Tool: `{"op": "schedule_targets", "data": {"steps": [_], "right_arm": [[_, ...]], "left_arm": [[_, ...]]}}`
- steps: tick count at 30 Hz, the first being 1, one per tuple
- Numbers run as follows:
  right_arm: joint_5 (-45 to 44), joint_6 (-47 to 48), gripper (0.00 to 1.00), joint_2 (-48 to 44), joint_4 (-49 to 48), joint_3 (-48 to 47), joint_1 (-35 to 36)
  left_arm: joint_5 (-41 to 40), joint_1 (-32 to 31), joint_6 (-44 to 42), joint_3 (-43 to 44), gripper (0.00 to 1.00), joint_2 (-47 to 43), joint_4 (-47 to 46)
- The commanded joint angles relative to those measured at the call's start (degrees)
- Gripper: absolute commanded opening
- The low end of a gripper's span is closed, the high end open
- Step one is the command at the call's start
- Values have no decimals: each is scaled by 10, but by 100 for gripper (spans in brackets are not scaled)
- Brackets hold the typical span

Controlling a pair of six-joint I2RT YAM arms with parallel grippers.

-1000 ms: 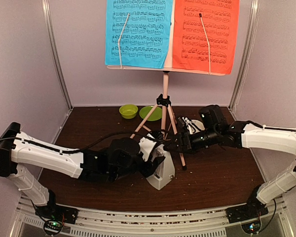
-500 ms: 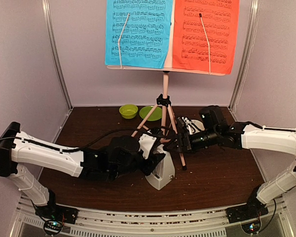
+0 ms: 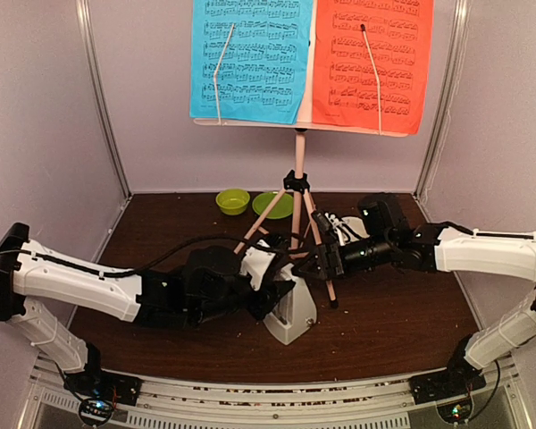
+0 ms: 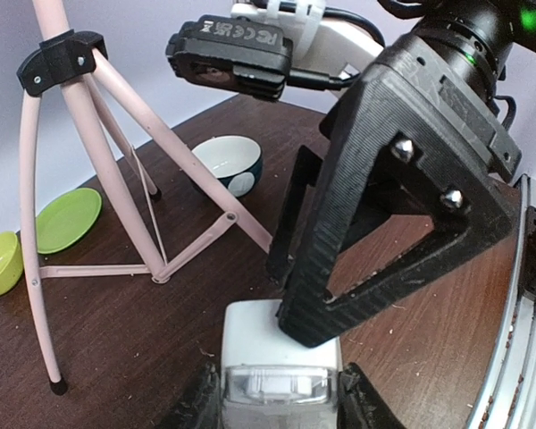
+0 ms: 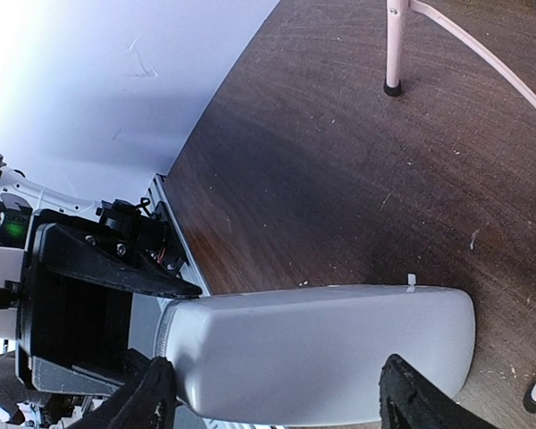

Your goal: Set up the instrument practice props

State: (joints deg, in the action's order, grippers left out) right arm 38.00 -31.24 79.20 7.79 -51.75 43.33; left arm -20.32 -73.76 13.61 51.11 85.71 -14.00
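Observation:
The pale pink music stand point(image 3: 297, 192) stands at the back centre, with the blue sheet point(image 3: 250, 58) and the red sheet point(image 3: 371, 63) on its desk. The cream metronome point(image 3: 293, 320) stands on the table in front of the tripod legs. My left gripper point(image 3: 272, 299) is shut on it; in the left wrist view its fingers press both sides of the metronome point(image 4: 268, 357). My right gripper point(image 3: 314, 264) is open just above and right of the metronome. Its black finger point(image 4: 339, 268) rests on the metronome's top, and its jaws straddle the cream body point(image 5: 322, 357).
A green bowl point(image 3: 232, 200) and a green plate point(image 3: 272, 205) lie behind the tripod. A white-and-dark bowl point(image 4: 232, 163) sits behind my right gripper. A pink tripod leg point(image 3: 326, 281) runs close beside my right gripper. Walls close in the left, right and back.
My right gripper has stayed almost still beside the metronome. My left gripper has closed on the metronome, which is in the same place.

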Motion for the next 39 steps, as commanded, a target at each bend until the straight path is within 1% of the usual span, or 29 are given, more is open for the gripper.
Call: {"op": "schedule_targets", "data": {"steps": [1,9,12,13,16,18,21,23,26,31,35,39], "right_arm": [[-99,26,77,38,104,47,-9],[-111,43,77,42,117,51,-15],[-105,51,77,39,122,44,-15],[-103,55,77,35,123,39,-15],[-93,62,79,24,127,21,-15],[-84,64,80,17,127,5,-15],[-71,61,81,12,126,-18,-14],[-63,58,83,10,124,-34,-14],[-54,54,84,6,122,-57,-14],[-41,48,88,3,124,-97,-13],[-36,40,90,-10,119,-120,-12],[-31,27,91,-25,102,-120,-12]], "left_arm": [[23,-4,-12,-25,24,-27,-5],[21,-8,-9,-58,22,-66,-13],[-13,-7,14,-64,21,-91,0],[-24,-3,27,-61,22,-101,21],[-39,31,87,-37,22,-135,128],[-36,57,125,-29,22,-159,191],[-15,103,163,-12,23,-167,291],[5,133,183,1,23,-159,348],[40,170,195,15,25,-141,390],[104,221,197,61,26,-70,424],[140,247,188,118,26,13,445],[153,266,182,163,26,83,449]]}}
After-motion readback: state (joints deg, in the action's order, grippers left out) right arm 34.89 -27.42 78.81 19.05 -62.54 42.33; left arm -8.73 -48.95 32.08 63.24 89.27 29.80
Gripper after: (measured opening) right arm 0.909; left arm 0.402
